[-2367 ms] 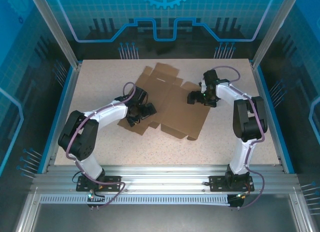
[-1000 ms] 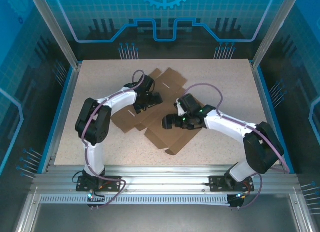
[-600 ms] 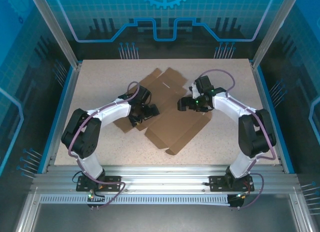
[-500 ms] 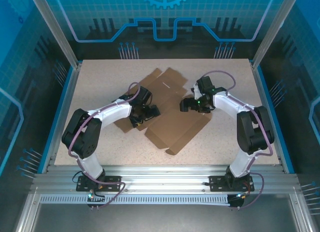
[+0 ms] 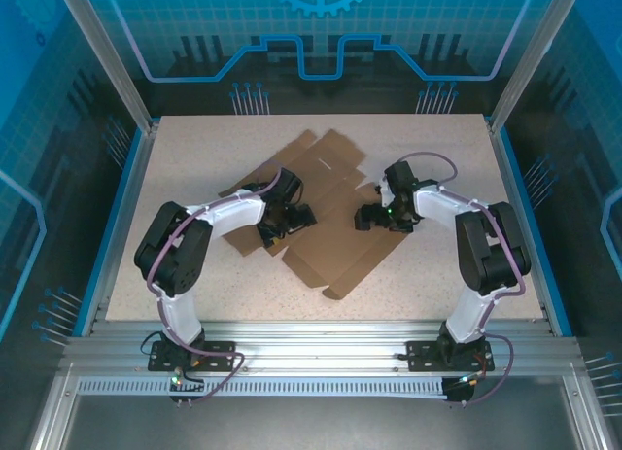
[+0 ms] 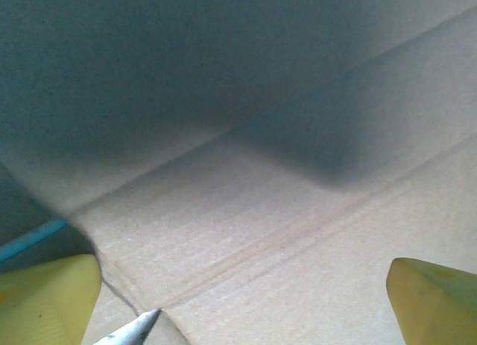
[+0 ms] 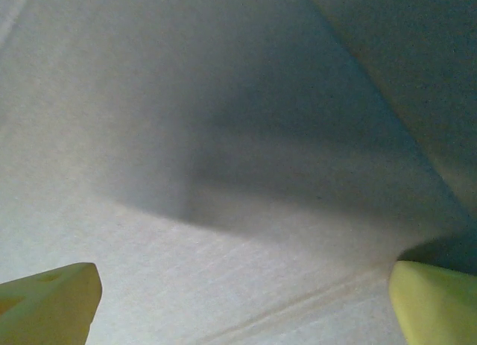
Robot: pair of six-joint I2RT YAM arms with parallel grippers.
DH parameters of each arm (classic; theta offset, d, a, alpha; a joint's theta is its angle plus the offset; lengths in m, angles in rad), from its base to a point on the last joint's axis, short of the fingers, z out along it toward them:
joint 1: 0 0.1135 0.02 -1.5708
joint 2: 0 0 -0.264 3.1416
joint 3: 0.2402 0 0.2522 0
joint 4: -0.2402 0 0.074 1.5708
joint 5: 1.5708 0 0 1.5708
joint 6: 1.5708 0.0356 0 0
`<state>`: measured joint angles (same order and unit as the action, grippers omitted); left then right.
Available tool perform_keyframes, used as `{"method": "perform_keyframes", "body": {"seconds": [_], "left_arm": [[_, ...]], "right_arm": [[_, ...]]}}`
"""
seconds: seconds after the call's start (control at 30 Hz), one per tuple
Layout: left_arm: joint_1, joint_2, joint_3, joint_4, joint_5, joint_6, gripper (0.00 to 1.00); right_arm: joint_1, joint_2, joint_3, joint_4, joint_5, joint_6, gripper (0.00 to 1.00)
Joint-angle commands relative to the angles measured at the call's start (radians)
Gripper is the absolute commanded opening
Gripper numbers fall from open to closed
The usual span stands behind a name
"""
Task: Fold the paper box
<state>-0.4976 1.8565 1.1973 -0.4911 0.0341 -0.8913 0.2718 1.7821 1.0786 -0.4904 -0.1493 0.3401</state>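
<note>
Left hand [image 5: 289, 224] and right hand [image 5: 367, 218] stand wide, empty, over paper box [image 5: 335, 238]; judged light, stiff, crease-hinged; grip flap edges.

Over the flat paper box [image 5: 335, 246] hang the left end effector [image 5: 288, 222] and right end effector [image 5: 369, 217], perhaps touching it.

Brown paper box [image 5: 335, 238] lies seemingly flat, unfolded, mid-table.

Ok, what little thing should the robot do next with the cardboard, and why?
Probably dip the left gripper to pinch the paper box at the edge beside its fingertip and lift along the crease. The box lies flat and unfolded; the left and right grippers both hang open close over it, holding nothing.
</note>
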Motion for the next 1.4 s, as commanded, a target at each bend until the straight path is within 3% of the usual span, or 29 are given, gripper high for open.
{"method": "perform_keyframes", "body": {"seconds": [0.0,0.23,0.87,1.03,1.23,1.37], "left_arm": [[-0.006,0.035,0.037,-0.011,0.005,0.006,0.99],[-0.005,0.091,0.093,-0.006,0.008,0.029,0.99],[-0.002,0.189,0.240,0.051,0.058,0.111,0.99],[0.011,0.130,0.190,0.080,0.079,0.127,0.99],[0.053,-0.054,0.023,0.189,0.143,0.133,0.99],[0.085,-0.152,-0.054,0.178,0.143,0.167,0.99]], "right_arm": [[-0.001,-0.025,-0.057,0.010,0.011,0.033,1.00],[0.043,-0.119,-0.173,0.039,0.006,0.106,1.00],[0.469,-0.287,-0.304,0.125,0.073,0.437,1.00],[0.483,-0.330,-0.297,0.116,0.111,0.406,1.00],[0.483,-0.429,-0.279,0.110,0.085,0.259,1.00],[0.480,-0.479,-0.266,0.075,0.118,0.223,1.00]]}}
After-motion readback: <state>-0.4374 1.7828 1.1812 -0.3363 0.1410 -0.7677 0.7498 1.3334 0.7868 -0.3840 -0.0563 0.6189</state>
